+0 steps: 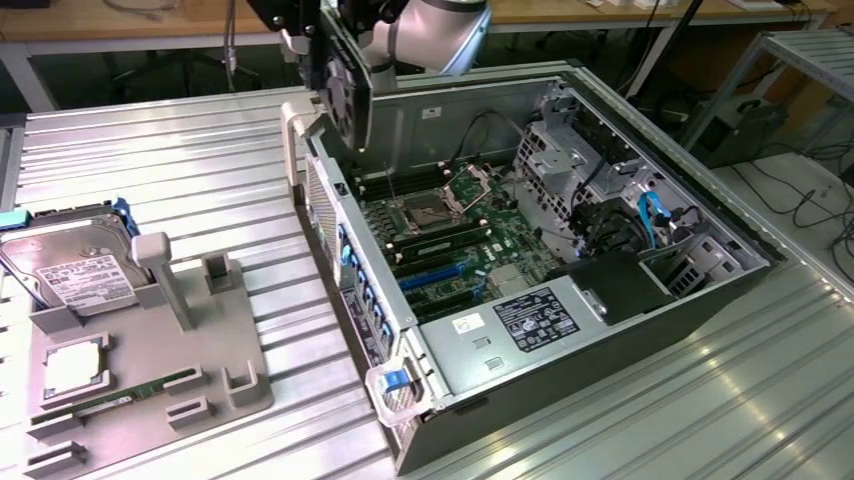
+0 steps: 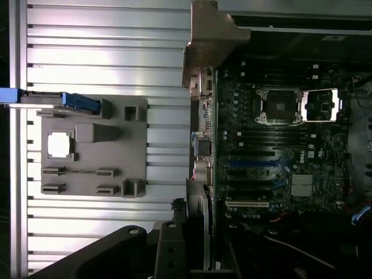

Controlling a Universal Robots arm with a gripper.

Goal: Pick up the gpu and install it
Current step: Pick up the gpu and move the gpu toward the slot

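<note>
— Ribbed metal table [image 1: 160, 140], open tower case [image 1: 601, 400] lying on it. Where's the gpu?

— Exterior view: gpu [image 1: 350, 95] is off the table. It hangs on edge under my gripper [image 1: 324, 45], above the case's far corner at the exterior view's left. Grey parts tray [image 1: 200, 340] sits beside the case with the hard drive [image 1: 74, 265] in it.

— Grip?

— Clamped on the card's upper edge, as far as I can judge. Nothing else holds it up.

— Wrist view?

— Camera looks straight down. The card shows edge-on right by my gripper, over the case wall beside the motherboard [image 2: 279, 157]. Blue expansion slots [image 2: 256, 165] have nothing in them.

— Progress?

— Pick is done, install isn't. The card is well above the board and touches no slot. I'd call it roughly halfway.
</note>
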